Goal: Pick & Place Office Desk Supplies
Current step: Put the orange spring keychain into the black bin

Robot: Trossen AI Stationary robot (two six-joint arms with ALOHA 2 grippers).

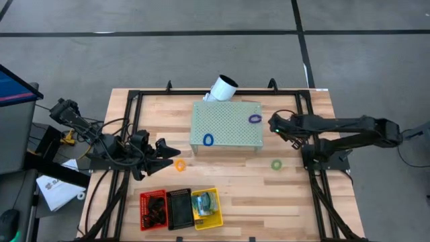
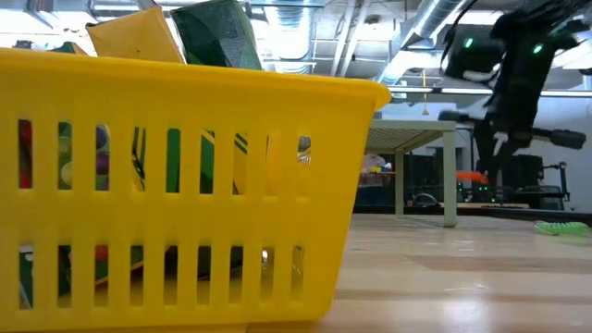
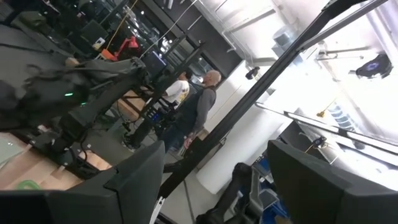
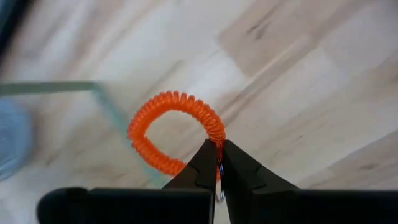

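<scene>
Right, your right claw [image 4: 219, 167] is pinched shut on the rim of the orange coil loop [image 4: 163, 122], over the bare wood surface [image 4: 311, 93]. It looks light and springy, so it'll likely flop; hold the coil itself. Left claw [image 1: 166, 149] waits open at the surface's left.

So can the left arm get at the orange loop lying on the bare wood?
Probably yes: the left gripper is open, but high above the table and pointing level, not down beside the orange loop. The right gripper, shut on a second orange loop, is off by the green block.
</scene>
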